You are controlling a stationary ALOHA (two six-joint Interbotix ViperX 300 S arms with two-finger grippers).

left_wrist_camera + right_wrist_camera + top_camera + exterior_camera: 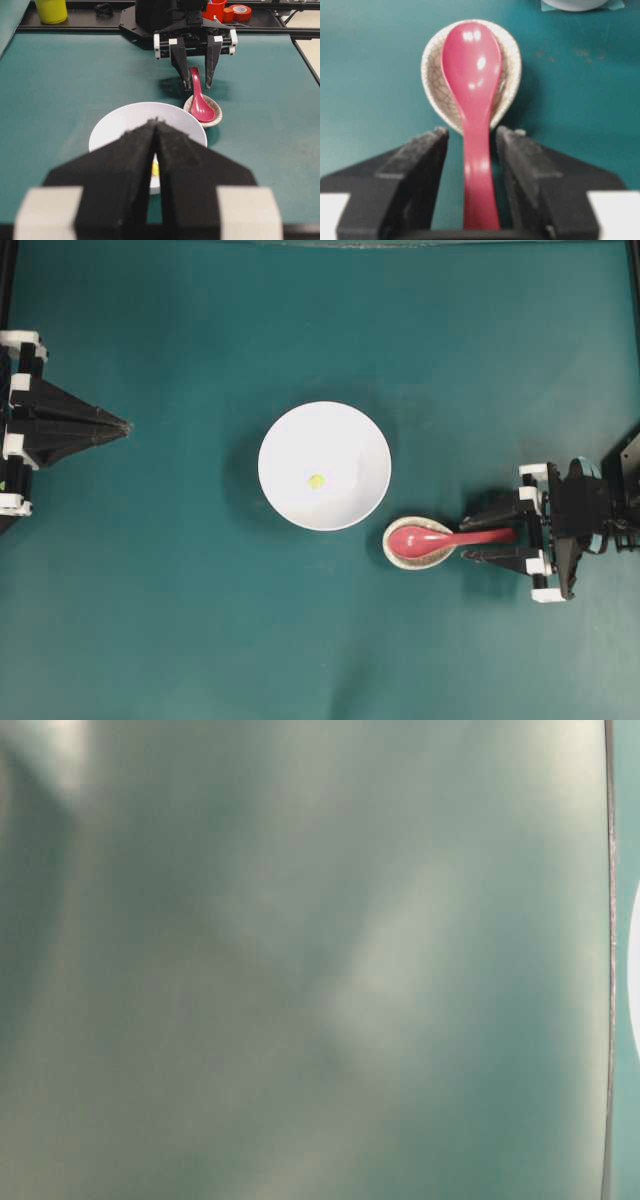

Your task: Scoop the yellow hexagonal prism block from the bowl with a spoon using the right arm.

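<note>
The table-level view is blurred to a grey-green haze, with only a white sliver, perhaps the white bowl (636, 970), cut off at its right edge. In the left wrist view the left gripper (156, 127) fills the near foreground out of focus, hiding the near part of that bowl and all but a thin strip of the yellow hexagonal prism block (155, 169), whose six-sided shape is too small to make out overhead. In the right wrist view the red spoon (475, 95) has its handle end cut off by the bottom edge between the blurred fingers (417, 170) of the right gripper (470, 137), and it covers the middle of the crackled beige dish (434, 75).
</note>
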